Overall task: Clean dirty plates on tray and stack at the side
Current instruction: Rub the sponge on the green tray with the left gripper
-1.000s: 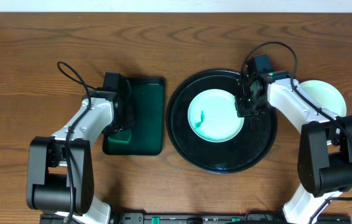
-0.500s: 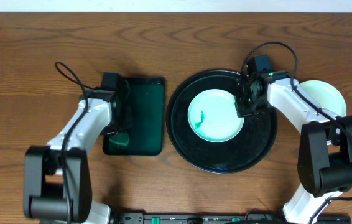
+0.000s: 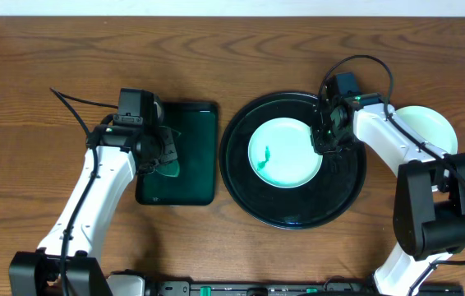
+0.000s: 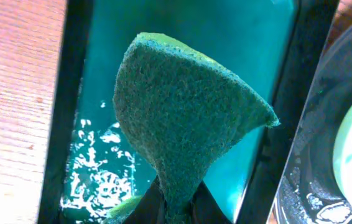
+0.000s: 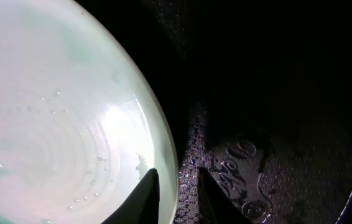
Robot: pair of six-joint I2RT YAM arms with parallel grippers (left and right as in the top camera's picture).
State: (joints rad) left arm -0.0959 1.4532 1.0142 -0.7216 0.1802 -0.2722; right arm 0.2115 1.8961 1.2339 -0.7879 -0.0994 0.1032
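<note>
The left gripper [image 4: 175,202] is clenched on a dark green scouring sponge [image 4: 188,118]. Its coarse, felt-like fibre is pinched narrow at the fingers and flares upward into a curved fan with a paler yellow-green edge. We see it held over the dark green rectangular tray [image 3: 191,131], a glossy basin with black walls and wet glints on its floor. To the right, on the brown wood-grain table [image 3: 52,66], lies the large round glossy black tray [image 3: 298,210], raised at the rim and beaded with droplets in the right wrist view. Inside it sits a small round shallow plate [image 3: 286,152], smooth, wet and pale mint green. It has a small green smudge [image 3: 267,154] left of its middle and a greener tinge along its lower edge. The right gripper [image 5: 176,196] stands at this plate's right rim, one fingertip over the plate's inner slope and the other outside it over the black tray, with the rim between them. A dark sliver shows between the rim and the outer finger, and the jaws do not grip the plate but merely straddle it. A second pale plate [image 3: 425,123] lies on the table beside the black tray's right edge, partly under the right arm [image 3: 389,131].
</note>
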